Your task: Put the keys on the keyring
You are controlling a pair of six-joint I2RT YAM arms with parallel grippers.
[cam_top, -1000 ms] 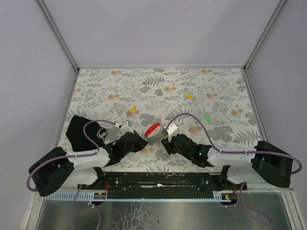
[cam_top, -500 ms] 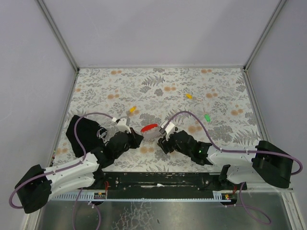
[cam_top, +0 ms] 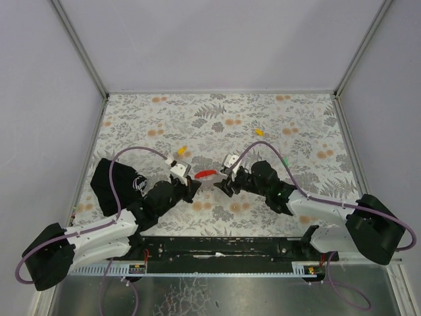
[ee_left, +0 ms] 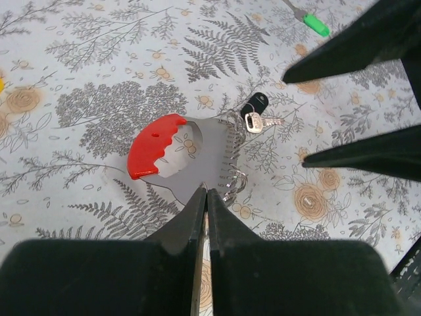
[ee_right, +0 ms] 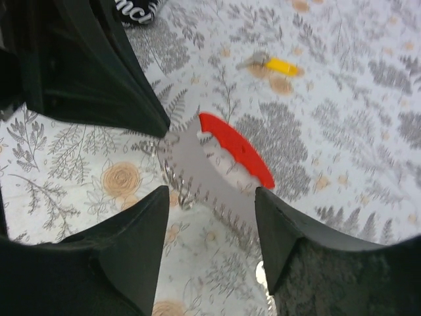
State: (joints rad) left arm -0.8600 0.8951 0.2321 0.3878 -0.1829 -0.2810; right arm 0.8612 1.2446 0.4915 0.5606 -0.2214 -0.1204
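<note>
The keyring, a red loop (ee_left: 156, 143) on a flat grey fan-shaped piece (ee_left: 209, 150), is held just above the table. My left gripper (ee_left: 207, 191) is shut on the near edge of the grey piece. A black-headed key (ee_left: 254, 105) with a silver blade lies at the grey piece's wire coil. My right gripper (ee_right: 212, 197) stands open, facing the keyring (ee_right: 240, 151) from the other side, its fingers apart from it. From above, the keyring (cam_top: 208, 174) sits between the left gripper (cam_top: 195, 186) and the right gripper (cam_top: 223, 184).
A yellow key (cam_top: 182, 151), an orange key (cam_top: 259, 131) and a green key (cam_top: 285, 162) lie loose on the flowered table. A black bag (cam_top: 115, 181) lies at the left, by the left arm. Grey walls close the table in.
Both grippers and the keyring have shifted farther out from the arm bases. The right arm has stretched forward and its jaws have opened a little wider.
</note>
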